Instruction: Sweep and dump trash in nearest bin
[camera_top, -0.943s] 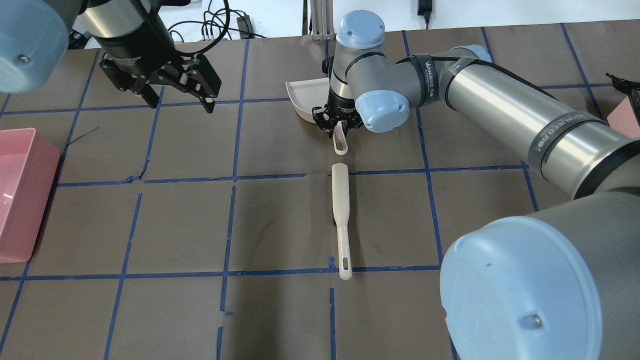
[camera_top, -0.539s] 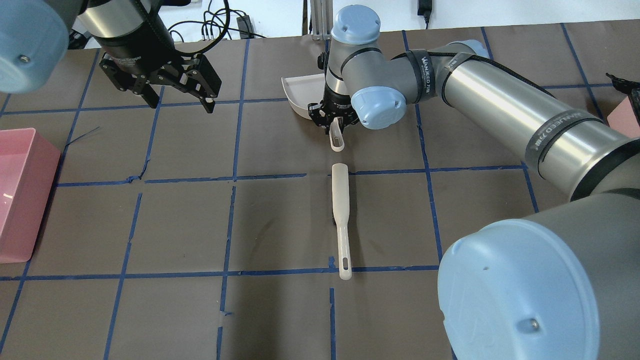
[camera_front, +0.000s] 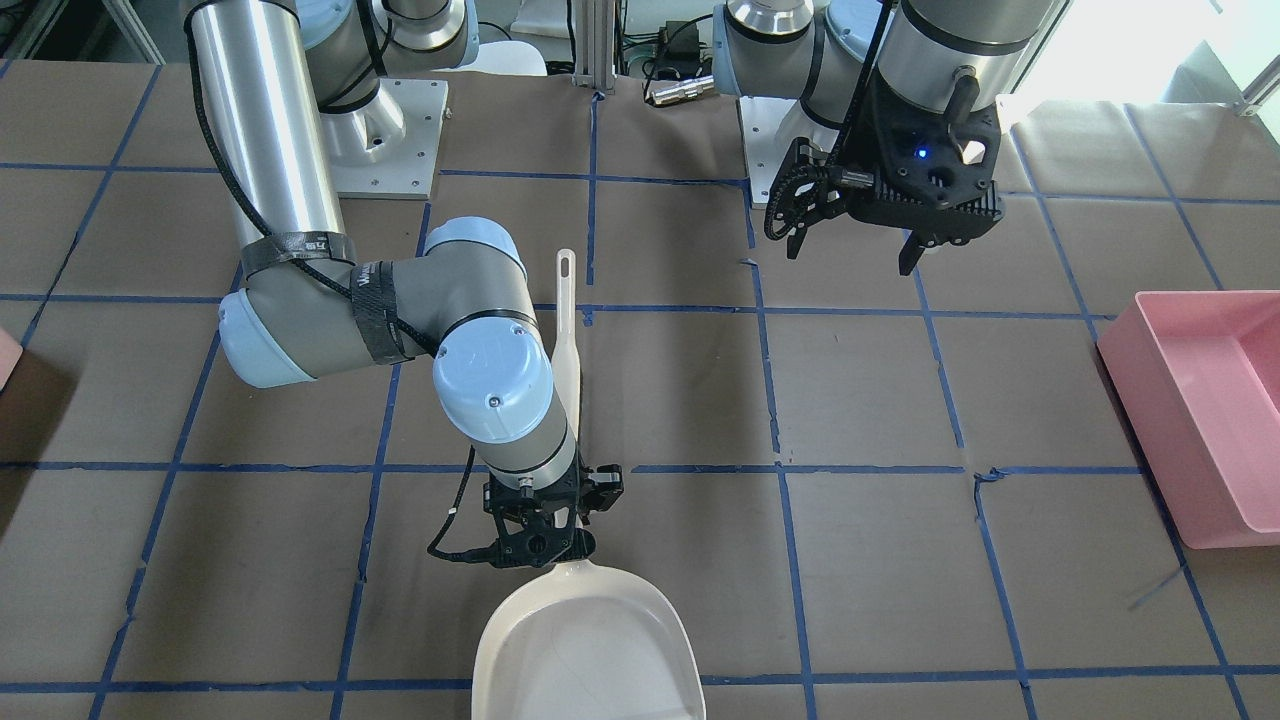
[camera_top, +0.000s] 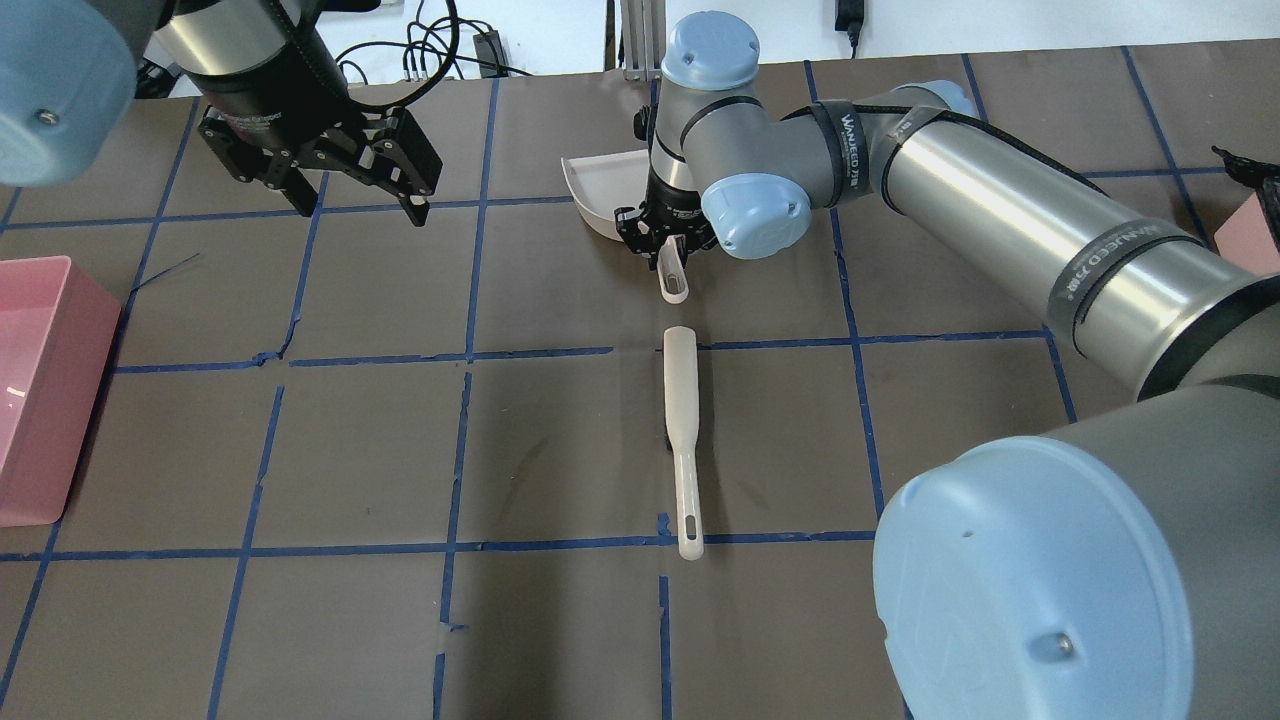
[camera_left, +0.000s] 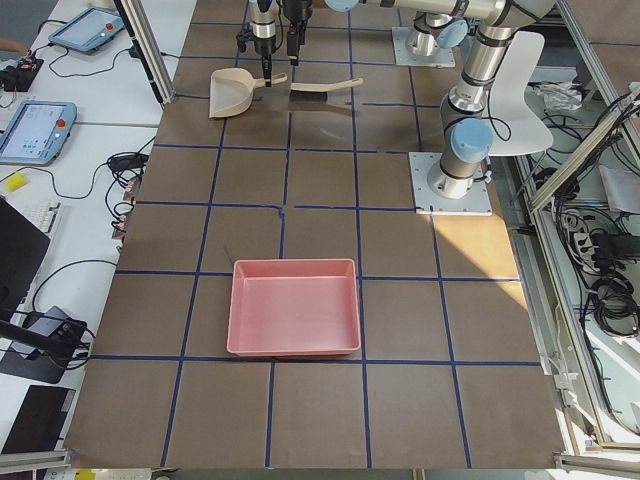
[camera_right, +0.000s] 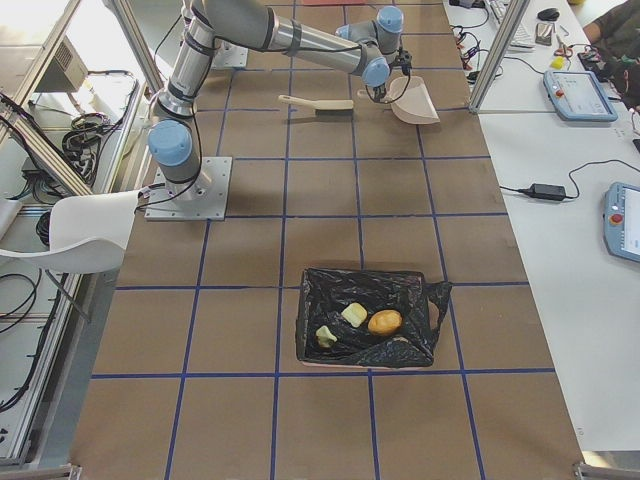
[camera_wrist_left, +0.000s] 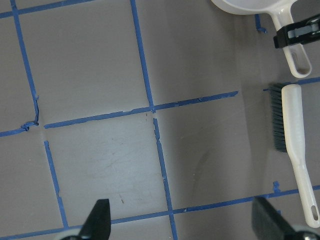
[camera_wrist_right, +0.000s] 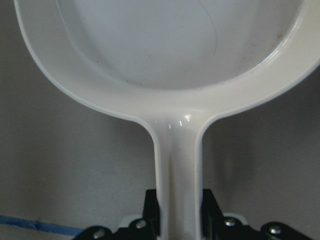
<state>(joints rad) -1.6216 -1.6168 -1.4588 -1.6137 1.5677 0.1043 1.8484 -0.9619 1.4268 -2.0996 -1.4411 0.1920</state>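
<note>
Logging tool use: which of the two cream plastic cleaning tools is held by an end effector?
The cream plastic dustpan: the right end effector clamps its handle, while the cream long-handled brush lies untouched.

One camera looks down over the robot's shoulders, another faces it across the desk (camera_front: 900, 420), and two sit high and far at the desk's ends. Wrist cameras hang closer; nearly all share the dustpan (camera_front: 585, 640) and brush (camera_top: 681, 400).
</note>
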